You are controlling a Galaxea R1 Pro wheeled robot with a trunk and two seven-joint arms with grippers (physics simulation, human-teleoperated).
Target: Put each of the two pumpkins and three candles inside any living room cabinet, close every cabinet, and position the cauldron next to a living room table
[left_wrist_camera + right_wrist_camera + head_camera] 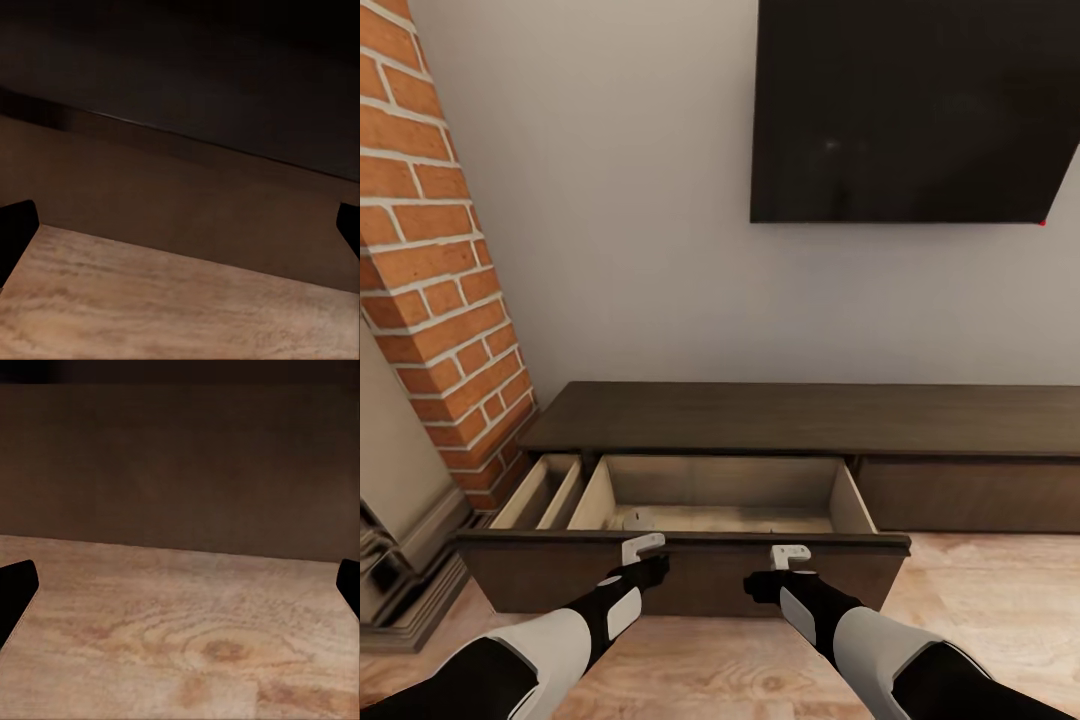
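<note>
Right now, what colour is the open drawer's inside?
Light tan wood inside the drawer, against the cabinet's dark brown; head view shows it best.

A pale grey wall (620, 200) is seen behind, with a large dark flat screen (915, 110) mounted on it toward the right. A red brick column (435, 250) with light mortar is set at the left, and a grey moulded base (405, 570) is found beside its foot. The floor (980, 590) is laid in light wood planks with visible grain and knots.
</note>
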